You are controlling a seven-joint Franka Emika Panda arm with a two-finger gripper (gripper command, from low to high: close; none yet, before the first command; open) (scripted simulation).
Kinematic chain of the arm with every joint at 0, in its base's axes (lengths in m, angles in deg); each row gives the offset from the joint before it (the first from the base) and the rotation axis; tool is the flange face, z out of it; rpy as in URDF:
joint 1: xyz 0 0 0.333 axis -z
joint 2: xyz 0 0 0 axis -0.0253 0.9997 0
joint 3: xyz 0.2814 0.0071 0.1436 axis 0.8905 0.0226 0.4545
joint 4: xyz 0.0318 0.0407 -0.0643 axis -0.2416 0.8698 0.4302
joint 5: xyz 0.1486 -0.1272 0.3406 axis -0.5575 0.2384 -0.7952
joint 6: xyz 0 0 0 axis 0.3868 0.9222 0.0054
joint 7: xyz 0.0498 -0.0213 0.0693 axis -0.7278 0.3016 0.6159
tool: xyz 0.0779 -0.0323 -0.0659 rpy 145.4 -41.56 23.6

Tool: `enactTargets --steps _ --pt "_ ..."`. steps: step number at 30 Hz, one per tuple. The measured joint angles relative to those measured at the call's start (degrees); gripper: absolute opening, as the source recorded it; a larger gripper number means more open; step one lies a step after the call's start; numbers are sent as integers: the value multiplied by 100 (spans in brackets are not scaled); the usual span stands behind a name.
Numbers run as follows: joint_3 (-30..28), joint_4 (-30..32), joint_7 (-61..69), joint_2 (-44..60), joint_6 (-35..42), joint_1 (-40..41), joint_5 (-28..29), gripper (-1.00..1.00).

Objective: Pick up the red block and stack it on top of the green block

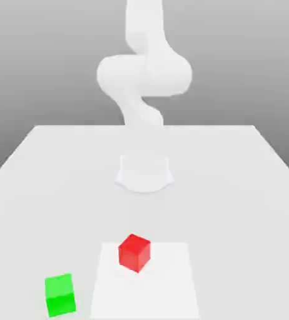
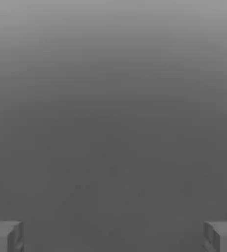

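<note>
Pale grey backdrop and a flat white table (image 1: 247,162) make up the setting, and low in the exterior view, just under its centre, sits the red block (image 1: 134,252). It looks rigid and light, a small solid cube that should neither flex nor crush; its matte faces probably give the pads fair friction. The sensible hold, I judge, is across two opposite vertical sides, near mid-height, with the fingers squared to those faces (it stands slightly turned, one corner facing the camera). Its surface is plain bright red, unmarked, with sharp edges and a darker shaded side. It rests on a brighter white rectangular patch (image 1: 172,281) of the tabletop, near that patch's upper left part.

Down in the lower left of the same view stands the green block (image 1: 60,294), of like size, apart from the red one and just off the patch.

Behind both, the white arm (image 1: 144,75) rises at upper centre. In the hand view the gripper (image 2: 113,236) has its jaws spread fully wide, holding nothing, both fingertips (image 2: 5,236) at the lower corners.
</note>
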Motion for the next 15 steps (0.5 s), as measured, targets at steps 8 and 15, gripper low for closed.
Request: enactTargets --steps 8,15 --pt "417 1183 -1166 1602 -1061 525 196 0" --pt "542 2277 -2104 3124 -2071 821 157 0"
